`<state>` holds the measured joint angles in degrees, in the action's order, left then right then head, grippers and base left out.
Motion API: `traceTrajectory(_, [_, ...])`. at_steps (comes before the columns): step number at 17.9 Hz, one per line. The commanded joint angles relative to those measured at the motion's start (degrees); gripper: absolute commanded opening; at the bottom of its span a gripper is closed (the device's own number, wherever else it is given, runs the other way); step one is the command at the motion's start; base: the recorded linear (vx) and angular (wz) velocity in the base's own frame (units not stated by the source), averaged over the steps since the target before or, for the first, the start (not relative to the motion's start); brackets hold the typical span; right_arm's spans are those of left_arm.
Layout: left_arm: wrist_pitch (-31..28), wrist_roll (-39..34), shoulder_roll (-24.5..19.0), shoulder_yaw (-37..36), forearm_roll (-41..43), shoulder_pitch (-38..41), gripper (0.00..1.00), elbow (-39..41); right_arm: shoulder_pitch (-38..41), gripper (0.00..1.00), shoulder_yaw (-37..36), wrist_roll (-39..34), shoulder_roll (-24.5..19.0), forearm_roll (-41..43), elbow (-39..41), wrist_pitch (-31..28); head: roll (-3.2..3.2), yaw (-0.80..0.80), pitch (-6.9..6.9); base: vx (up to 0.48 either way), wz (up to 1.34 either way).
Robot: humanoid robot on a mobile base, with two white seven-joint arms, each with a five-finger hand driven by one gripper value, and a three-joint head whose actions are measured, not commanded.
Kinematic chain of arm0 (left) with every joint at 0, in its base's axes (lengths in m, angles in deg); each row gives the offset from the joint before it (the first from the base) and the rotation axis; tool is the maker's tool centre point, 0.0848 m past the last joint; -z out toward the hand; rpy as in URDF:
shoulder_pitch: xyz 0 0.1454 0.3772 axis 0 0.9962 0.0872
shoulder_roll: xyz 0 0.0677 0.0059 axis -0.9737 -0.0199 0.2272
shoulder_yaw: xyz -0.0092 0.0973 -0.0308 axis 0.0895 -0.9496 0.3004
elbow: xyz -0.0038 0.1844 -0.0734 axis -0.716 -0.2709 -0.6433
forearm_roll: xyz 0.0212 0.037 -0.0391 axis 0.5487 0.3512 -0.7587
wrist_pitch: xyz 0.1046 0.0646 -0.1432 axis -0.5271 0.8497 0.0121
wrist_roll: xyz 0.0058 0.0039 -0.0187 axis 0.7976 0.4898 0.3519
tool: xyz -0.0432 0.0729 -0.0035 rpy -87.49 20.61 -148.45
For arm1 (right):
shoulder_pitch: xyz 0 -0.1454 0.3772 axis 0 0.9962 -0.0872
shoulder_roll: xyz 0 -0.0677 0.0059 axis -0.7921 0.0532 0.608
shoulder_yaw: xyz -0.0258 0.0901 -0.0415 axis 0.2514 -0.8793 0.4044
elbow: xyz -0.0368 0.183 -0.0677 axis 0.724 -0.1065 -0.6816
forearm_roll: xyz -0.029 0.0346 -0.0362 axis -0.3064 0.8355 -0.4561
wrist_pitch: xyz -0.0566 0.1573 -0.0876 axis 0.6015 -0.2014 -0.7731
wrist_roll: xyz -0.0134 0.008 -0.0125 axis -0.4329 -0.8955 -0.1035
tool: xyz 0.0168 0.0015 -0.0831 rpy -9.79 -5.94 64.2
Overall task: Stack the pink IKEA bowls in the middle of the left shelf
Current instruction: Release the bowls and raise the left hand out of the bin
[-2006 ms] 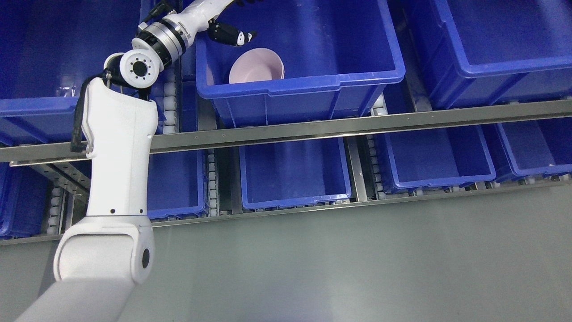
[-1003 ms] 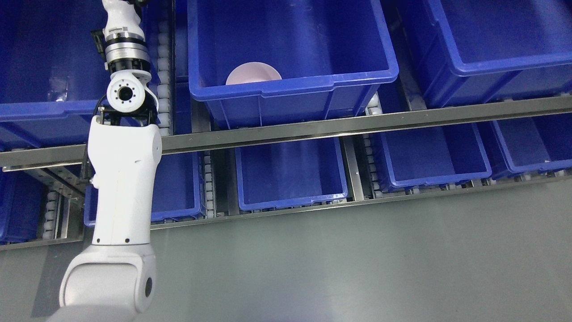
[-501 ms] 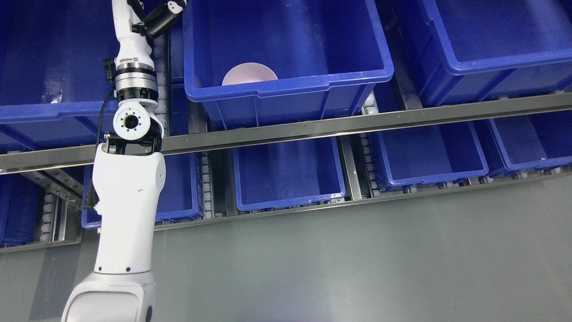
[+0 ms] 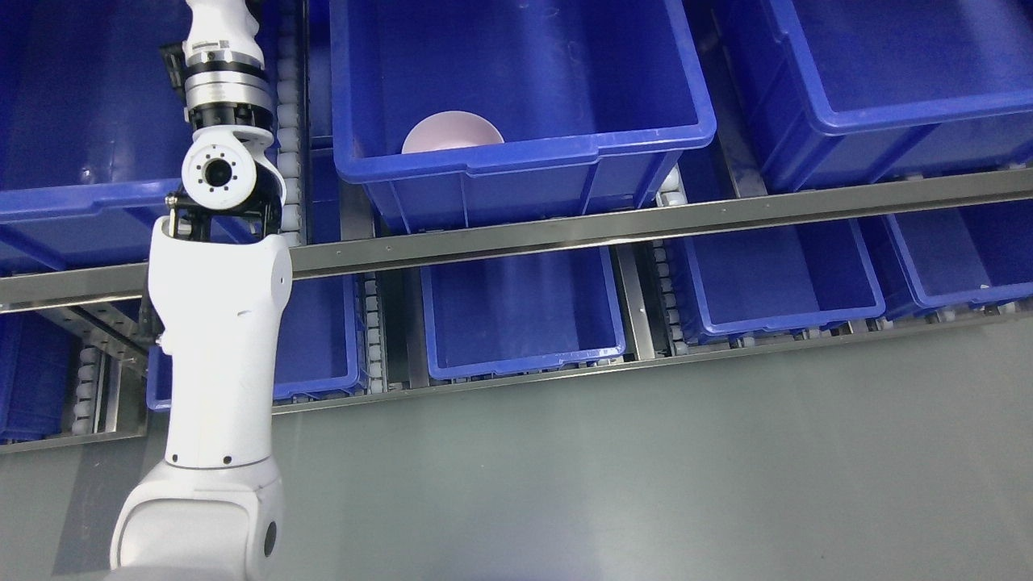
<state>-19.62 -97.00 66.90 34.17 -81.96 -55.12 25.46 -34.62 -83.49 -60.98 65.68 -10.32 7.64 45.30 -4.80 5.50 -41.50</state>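
- The left hand is out of the head view now: the left arm (image 4: 214,323) rises from the lower left, past its round elbow joint, and the wrist runs off the top edge, so whether the fingers are released or clenched cannot be told.
- Half a second ago a dark finger still showed at the top edge, just left of the middle crate's corner; two seconds ago the hand sat open inside that crate, right above the bowls. The arm has since swung out and up to the left of the crate.
- The pink bowls (image 4: 452,131) lie inside the middle blue crate (image 4: 524,149) on the upper shelf level, close against its front wall, towards the left. Only the upper rim shows above the crate's lip, so how many are nested there cannot be counted now; the earlier picture showed more than one rim.
- Nothing touches the bowls, and they sit where they sat a second ago, which reads as a finished placement with the arm pulling away.
- The small shift of the crates between pictures looks like camera movement, not a move of the things.
- The metal rail (image 4: 646,222) and the lower crates (image 4: 524,323) beneath it hold nothing that can be seen.
- The right arm does not show.
- Judgement: this stacking step seems done; whether further bowls remain elsewhere cannot be told.
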Motion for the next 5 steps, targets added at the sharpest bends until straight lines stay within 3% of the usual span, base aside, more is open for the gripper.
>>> traceTrajectory(1, [-0.8, 0.1, -1.0, 1.3, 0.2, -1.4, 0.87, 5.3, 0.0, 1.0, -0.5, 0.0, 1.0, -0.4, 0.0, 0.0, 0.0, 0.0, 0.0, 0.0, 0.0])
traceTrajectory(5, [-1.0, 0.1, -1.0, 1.3, 0.2, -1.1, 0.87, 5.7, 0.0, 1.0, -0.5, 0.0, 1.0, -0.4, 0.0, 0.0, 0.0, 0.0, 0.0, 0.0, 0.0])
